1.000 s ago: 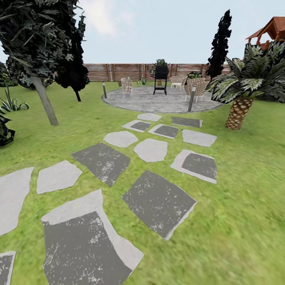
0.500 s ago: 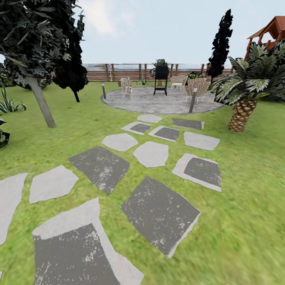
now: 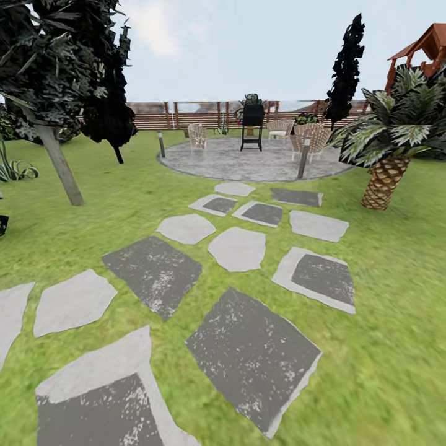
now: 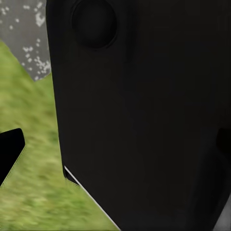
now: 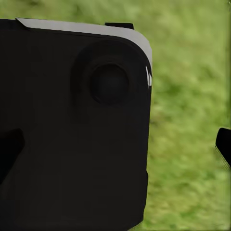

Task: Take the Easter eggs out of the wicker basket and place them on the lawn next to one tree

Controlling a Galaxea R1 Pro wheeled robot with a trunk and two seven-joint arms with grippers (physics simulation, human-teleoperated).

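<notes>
- While the robot is on its way across the garden, the head view looks along a run of stepping stones (image 3: 238,248) set in the lawn (image 3: 384,297), leading to a round grey stone patio (image 3: 248,162) with chairs and a dark grill (image 3: 252,124) in front of a wooden fence (image 3: 186,113).
- Neither the wicker basket nor any of the three Easter eggs can be picked out anywhere on the grass, so which way they lie from either pincer cannot be told from here.
- One candidate drop-off spot is in sight: the tree (image 3: 59,162) with the pale grey-beige leaning trunk and dark shard-like foliage stands ahead to the robot's left, well apart from the stone path.
- A thin dark-trunked tree (image 3: 111,118) stands just behind it, and a palm (image 3: 385,179) with a scaly brown trunk stands ahead to the right.
- By that layout the left arm is judged the nearer one to the pale-trunked tree, though the basket must be found first.
- In the left wrist view a large black body, probably part of the robot itself, blocks most of the frame, with grass and a corner of grey stone beside it.
- In the right wrist view a similar black housing sits over blurred grass.
- Whether either pincer is released or clenched cannot be told from these pictures.
</notes>
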